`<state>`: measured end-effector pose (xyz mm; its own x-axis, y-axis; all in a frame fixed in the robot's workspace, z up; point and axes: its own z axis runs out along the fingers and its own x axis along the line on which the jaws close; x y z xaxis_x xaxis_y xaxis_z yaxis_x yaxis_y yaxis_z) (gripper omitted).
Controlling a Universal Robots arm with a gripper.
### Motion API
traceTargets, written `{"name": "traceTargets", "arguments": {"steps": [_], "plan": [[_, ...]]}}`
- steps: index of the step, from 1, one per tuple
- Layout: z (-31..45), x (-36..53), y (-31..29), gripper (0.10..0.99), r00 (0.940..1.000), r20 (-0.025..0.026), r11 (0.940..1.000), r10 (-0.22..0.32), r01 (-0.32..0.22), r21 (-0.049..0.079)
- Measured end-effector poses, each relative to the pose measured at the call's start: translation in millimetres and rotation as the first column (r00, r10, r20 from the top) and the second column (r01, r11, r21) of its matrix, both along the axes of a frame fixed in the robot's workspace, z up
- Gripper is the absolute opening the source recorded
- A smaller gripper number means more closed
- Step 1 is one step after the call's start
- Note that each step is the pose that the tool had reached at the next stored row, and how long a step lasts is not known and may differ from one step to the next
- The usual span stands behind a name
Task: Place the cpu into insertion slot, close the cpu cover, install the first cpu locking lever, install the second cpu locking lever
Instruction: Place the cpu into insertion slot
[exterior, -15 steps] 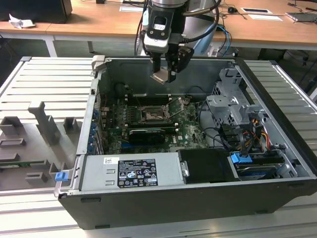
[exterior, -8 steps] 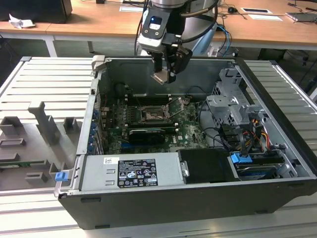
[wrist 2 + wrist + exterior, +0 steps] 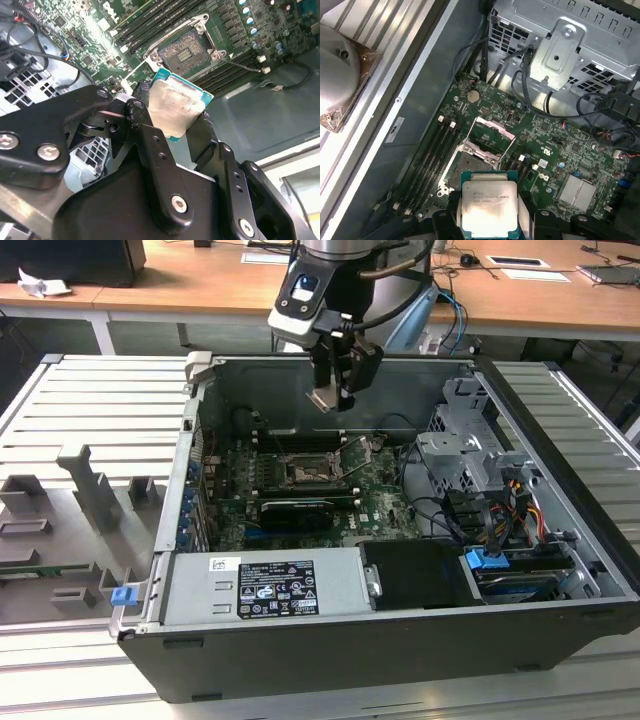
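Your gripper [image 3: 333,395] is clamped on the cpu [image 3: 324,400], one finger on each of two opposite edges. It hangs inside the open case [image 3: 560,540], in the air well above the board [image 3: 385,500] and touching nothing.

In the second wrist view the cpu [image 3: 172,107] shows its pale metal face, with the slot [image 3: 187,50] beyond it, bare and dark inside its silver rim. A thin lever [image 3: 240,61] lies loose beside the slot.

In the first wrist view the cover [image 3: 492,130] stands tipped up at the far edge of the slot [image 3: 470,167]. The memory slots [image 3: 432,155] run along both sides. Black cables [image 3: 530,85] droop from the drive cage [image 3: 560,45] onto the board near the cover.

In the exterior view a black card [image 3: 295,512] sits just in front of the slot, and the power supply [image 3: 265,585] fills the near edge.
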<state>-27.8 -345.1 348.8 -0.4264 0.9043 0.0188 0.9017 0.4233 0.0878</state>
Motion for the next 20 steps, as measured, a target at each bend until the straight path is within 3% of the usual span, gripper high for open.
{"name": "traceTargets", "arguments": {"steps": [4, 11, 14, 17, 20], "plan": [[-2.9, 0.0, 0.0, 0.537, 0.9992, -0.0016, 0.9992, -0.041, 0.041, 0.0], [-7.0, 0.0, 0.0, 0.537, 0.9989, -0.0033, 0.9989, -0.047, 0.047, -0.001], [-7.6, 0.0, 0.0, 0.537, 0.9961, -0.0032, 0.9961, -0.089, 0.089, 0.0], [-8.9, 0.0, 0.0, 0.537, 0.9874, -0.0041, 0.9874, -0.158, 0.158, -0.001], [-11.2, -0.1, 0.0, 0.537, 0.9872, -0.004, 0.9872, -0.16, 0.16, -0.001]]}}
